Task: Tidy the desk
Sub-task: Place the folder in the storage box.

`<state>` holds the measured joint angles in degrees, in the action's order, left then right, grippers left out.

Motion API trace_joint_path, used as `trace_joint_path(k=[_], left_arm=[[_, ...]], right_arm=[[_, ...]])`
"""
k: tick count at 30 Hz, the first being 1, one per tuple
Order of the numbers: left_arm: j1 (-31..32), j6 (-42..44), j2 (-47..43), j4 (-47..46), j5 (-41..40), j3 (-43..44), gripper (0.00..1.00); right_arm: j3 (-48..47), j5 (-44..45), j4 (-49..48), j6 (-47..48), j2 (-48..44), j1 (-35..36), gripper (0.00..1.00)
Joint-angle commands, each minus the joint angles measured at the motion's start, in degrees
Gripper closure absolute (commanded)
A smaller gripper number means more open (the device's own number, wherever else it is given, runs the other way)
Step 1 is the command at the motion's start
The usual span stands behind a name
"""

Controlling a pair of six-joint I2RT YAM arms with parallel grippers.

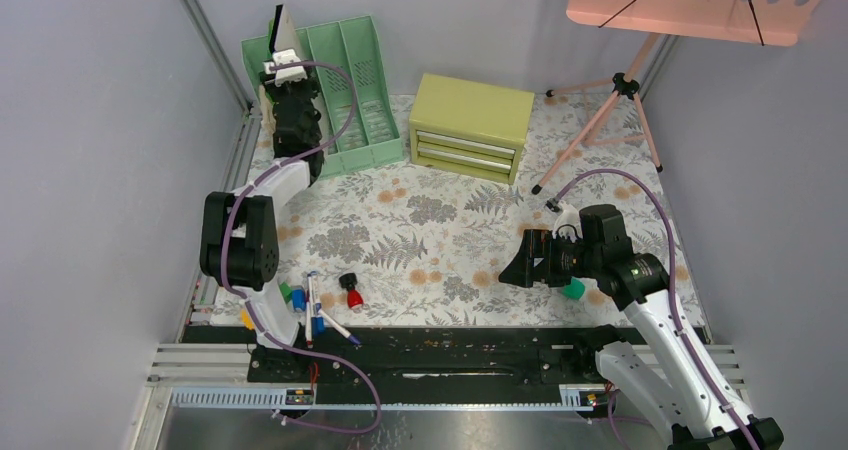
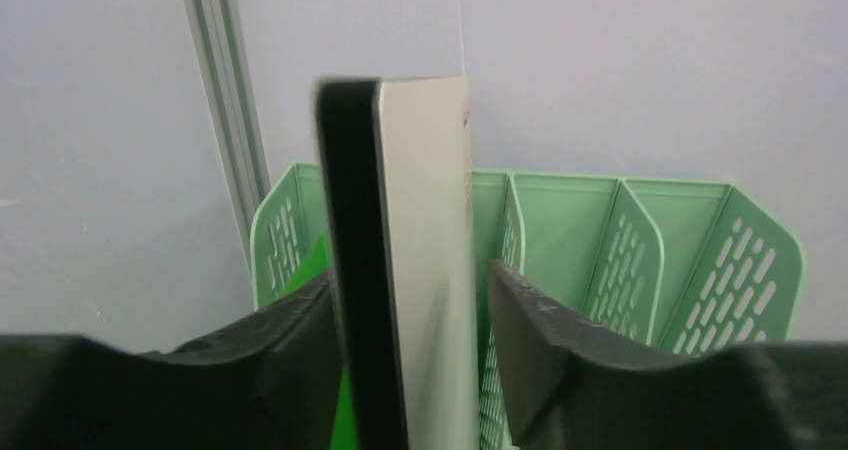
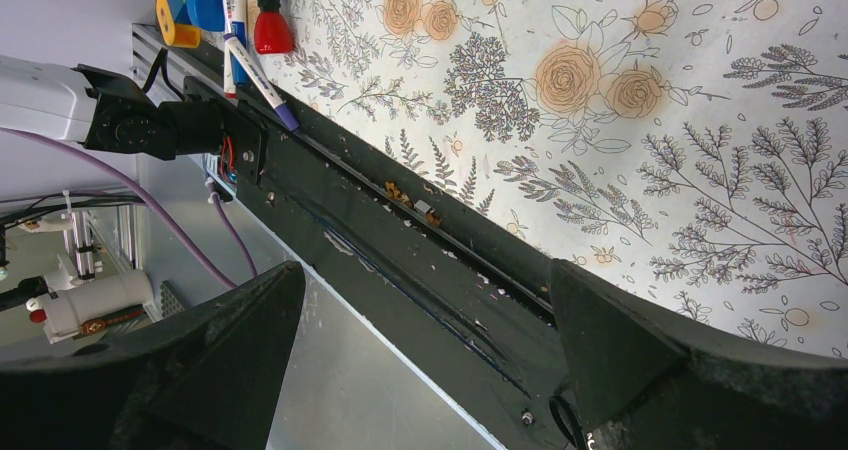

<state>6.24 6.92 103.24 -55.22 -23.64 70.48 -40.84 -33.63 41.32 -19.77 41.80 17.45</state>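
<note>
And the left fingers point(image 2: 280, 360) hang slack around the slim book point(image 2: 420, 270) standing at the green rack point(image 2: 640, 260), right fingers point(image 3: 200, 370) wide and empty over the tabletop point(image 3: 600, 120)

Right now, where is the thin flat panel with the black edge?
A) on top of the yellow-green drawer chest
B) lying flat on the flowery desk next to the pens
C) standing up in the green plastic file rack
C: the thin flat panel with the black edge stands upright at the left end of the green plastic file rack, between the fingers of the left hand.
</note>
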Motion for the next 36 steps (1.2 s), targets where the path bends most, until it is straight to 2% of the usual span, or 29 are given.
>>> trace_joint_path(k=[1, 3, 11, 19, 23, 29, 36], left_arm=[[-0.3, -1.2, -4.3, 2.9, -3.0, -0.5, 0.39], [-0.3, -2.4, -6.6, 4.9, -2.9, -0.6, 0.29], [-0.3, -6.6, -15.1, 16.5, 4.0, -0.3, 0.17], [-0.3, -11.6, -24.4, 36.0, 10.7, 1.8, 0.02], [-0.3, -10.4, -28.3, 48.0, 18.2, 5.0, 0.01], [-1.5, -13.6, -27.6, 65.8, 23.2, 16.7, 0.01], [-3.8, -21.4, -20.5, 83.1, 28.7, 33.3, 0.01]], right_arm=[[0.2, -0.9, -0.9, -0.2, -0.4, -0.2, 0.01], [0.4, -0.9, -1.2, -0.3, -0.4, -0.2, 0.01], [0.5, -1.1, -1.6, -0.4, -0.6, -0.2, 0.01], [0.4, -1.4, -1.6, -0.3, -0.9, -0.2, 0.01], [0.4, -1.5, -1.7, -0.4, -0.9, -0.2, 0.01], [0.3, -1.6, -1.7, -0.1, -0.2, -0.3, 0.01], [0.5, -1.7, -1.7, -0.2, -0.2, -0.2, 0.00]])
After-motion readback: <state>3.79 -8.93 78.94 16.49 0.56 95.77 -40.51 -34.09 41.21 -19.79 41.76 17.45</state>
